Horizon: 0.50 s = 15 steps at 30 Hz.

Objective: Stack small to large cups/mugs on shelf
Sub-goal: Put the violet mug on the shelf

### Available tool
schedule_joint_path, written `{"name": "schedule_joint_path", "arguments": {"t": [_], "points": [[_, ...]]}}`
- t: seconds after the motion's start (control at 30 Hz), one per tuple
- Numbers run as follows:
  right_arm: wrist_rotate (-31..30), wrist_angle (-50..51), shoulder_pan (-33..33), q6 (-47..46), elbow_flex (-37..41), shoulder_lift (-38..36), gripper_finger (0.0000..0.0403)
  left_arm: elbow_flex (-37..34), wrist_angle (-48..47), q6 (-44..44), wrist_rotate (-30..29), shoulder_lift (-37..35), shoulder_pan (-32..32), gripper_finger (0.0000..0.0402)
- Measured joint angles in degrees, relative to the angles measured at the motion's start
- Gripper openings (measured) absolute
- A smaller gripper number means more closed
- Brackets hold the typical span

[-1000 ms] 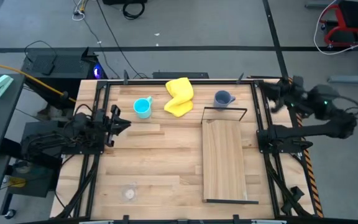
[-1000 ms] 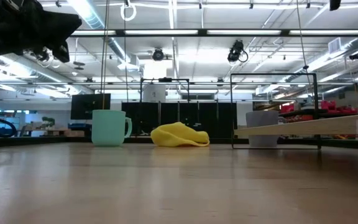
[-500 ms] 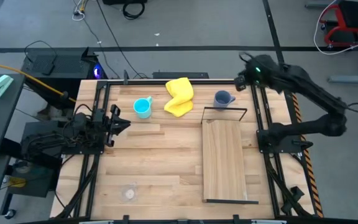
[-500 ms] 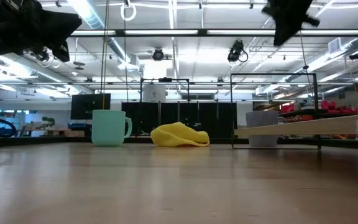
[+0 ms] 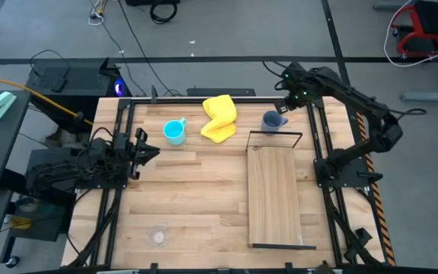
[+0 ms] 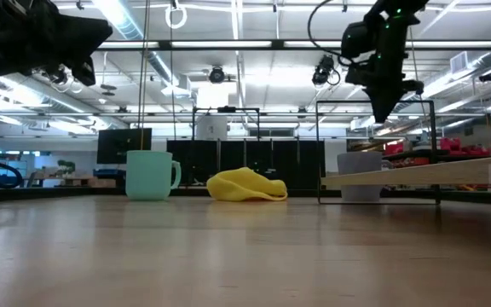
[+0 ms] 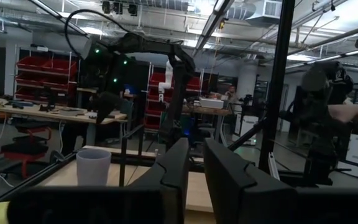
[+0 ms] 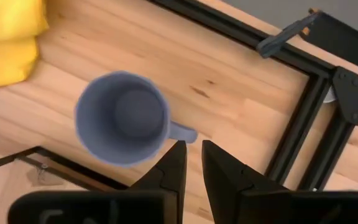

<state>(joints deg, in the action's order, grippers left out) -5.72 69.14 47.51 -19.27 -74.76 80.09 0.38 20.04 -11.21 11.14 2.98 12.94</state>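
Right pincer point(image 8: 192, 163), nearly clenched, empty, hovers above grey-blue mug point(image 8: 122, 118) handle.

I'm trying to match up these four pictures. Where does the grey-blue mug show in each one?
High view: grey-blue mug at the table's far edge, right of the yellow cloth.
Low view: pale mug at right, behind the shelf.
Left wrist view: pale mug at lower left.
Right wrist view: mug seen from above, left of centre.
Shared landmark: the yellow cloth.
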Motion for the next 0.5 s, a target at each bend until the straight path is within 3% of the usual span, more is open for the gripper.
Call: {"name": "schedule_joint_path", "arguments": {"t": [0.3,0.5], "points": [[-0.2,-2.1,-4.9,2.0,0.4,4.9,0.006,0.0,-3.3,-1.7,0.0,0.0,0.0,0.0058],[-0.2,-6.0,-4.5,4.2,2.9,7.3,0.0078,0.0,-3.2,-2.6,0.0,0.0,0.0,0.0067]]}}
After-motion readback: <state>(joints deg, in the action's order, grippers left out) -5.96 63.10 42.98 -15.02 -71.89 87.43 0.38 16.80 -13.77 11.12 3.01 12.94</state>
